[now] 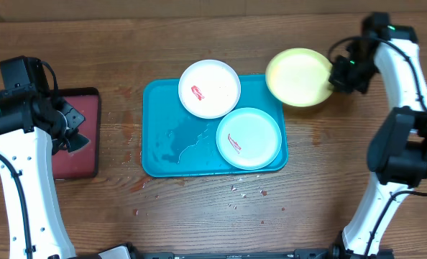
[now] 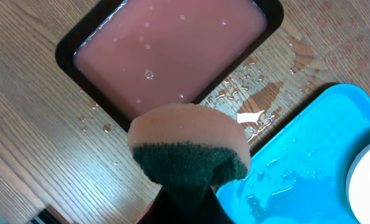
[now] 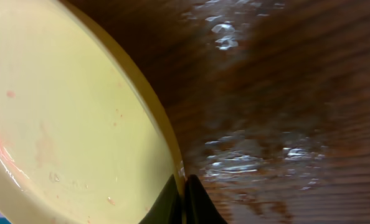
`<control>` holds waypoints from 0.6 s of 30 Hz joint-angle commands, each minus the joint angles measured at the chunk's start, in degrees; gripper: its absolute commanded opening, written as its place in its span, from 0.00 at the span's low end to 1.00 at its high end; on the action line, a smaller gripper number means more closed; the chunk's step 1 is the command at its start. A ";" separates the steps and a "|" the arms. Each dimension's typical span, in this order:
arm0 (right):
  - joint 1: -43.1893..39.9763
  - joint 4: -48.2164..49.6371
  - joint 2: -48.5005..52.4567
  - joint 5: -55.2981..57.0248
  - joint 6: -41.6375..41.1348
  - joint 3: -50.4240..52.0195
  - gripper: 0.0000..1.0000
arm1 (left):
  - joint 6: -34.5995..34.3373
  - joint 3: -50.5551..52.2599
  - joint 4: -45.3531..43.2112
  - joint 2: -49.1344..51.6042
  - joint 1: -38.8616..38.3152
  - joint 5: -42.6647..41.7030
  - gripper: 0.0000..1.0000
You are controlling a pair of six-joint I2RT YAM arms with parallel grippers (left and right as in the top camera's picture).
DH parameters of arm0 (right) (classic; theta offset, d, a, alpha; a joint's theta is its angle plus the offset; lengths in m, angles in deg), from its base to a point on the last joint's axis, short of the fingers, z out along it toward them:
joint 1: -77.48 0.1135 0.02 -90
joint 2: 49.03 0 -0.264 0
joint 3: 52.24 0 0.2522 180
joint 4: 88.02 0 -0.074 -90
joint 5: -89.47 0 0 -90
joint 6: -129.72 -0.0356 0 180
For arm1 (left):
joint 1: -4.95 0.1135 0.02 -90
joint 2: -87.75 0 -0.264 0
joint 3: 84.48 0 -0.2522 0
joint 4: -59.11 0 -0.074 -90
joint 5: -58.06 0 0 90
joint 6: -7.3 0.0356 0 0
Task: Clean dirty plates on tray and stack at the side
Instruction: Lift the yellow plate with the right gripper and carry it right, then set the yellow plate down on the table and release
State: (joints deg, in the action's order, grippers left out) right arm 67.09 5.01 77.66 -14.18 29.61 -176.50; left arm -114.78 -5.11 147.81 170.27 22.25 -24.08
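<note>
You're at the scrubbing step, I judge: your right gripper (image 1: 336, 74) pinches the yellow-green plate (image 1: 298, 75) just off the turquoise tray (image 1: 163, 115), at its far right corner. Your left gripper (image 1: 73, 129) clamps a sponge (image 2: 188, 146). Next, bring them together.

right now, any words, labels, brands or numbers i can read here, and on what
None: no readable text in any view. The white plate and mint plate carry only red smears, not writing. The yellow plate, blue tray, red tray and sponge look unmarked.
</note>
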 commanded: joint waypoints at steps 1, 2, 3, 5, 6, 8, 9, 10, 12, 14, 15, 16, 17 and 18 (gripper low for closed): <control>-2.51 2.16 -2.49 -1.88 1.77 3.80 0.04 | -0.07 0.15 -0.61 -0.11 0.24 -0.46 0.04; -3.39 3.06 -2.49 -1.88 1.77 4.98 0.04 | -0.09 0.15 -0.66 -0.11 0.26 -0.46 0.05; -4.07 4.31 -2.49 -1.88 1.77 6.45 0.04 | -0.09 0.15 -0.66 -0.09 0.24 -0.46 0.04; -5.11 6.78 -2.49 -1.88 1.77 9.40 0.04 | -0.09 0.15 -0.68 -0.09 0.24 -0.48 0.04; -5.33 7.78 -2.47 -1.88 1.79 10.78 0.04 | -0.09 0.15 -0.74 -0.09 0.24 -0.48 0.04; -5.44 9.64 -2.47 -1.88 1.79 13.20 0.14 | -0.09 0.15 -0.87 -0.09 0.24 -0.46 0.04; -5.44 10.25 -2.47 -1.92 1.77 13.99 0.20 | -0.09 0.15 -0.94 -0.09 0.24 -0.48 0.04; -5.40 10.88 -2.47 -1.99 1.77 14.62 0.23 | -0.09 0.15 -0.98 -0.09 0.24 -0.48 0.04; -4.85 11.02 -2.47 -3.08 1.81 14.86 0.27 | -0.09 0.15 -1.01 -0.07 0.24 -0.52 0.04; -4.09 10.86 -2.51 -6.69 2.82 14.32 0.28 | -0.09 0.15 -1.03 -0.07 0.24 -0.52 0.04; -3.74 10.51 -2.51 -8.81 3.52 13.60 0.29 | -0.07 0.15 -1.03 -0.07 0.24 -0.52 0.04; -3.26 10.23 -2.51 -10.47 3.82 12.83 0.29 | -0.09 0.15 -1.05 -0.07 0.24 -0.52 0.04; -2.73 9.84 -2.62 -11.74 3.89 11.80 0.30 | -0.07 0.15 -1.03 -0.07 0.24 -0.57 0.04; -2.21 9.38 -2.71 -12.68 3.93 10.62 0.31 | -0.04 0.15 -1.03 -0.07 0.24 -0.79 0.04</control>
State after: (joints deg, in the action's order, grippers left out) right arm 63.17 14.45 77.64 -20.76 32.17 -162.27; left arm -114.78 -5.09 147.00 170.27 22.25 -24.08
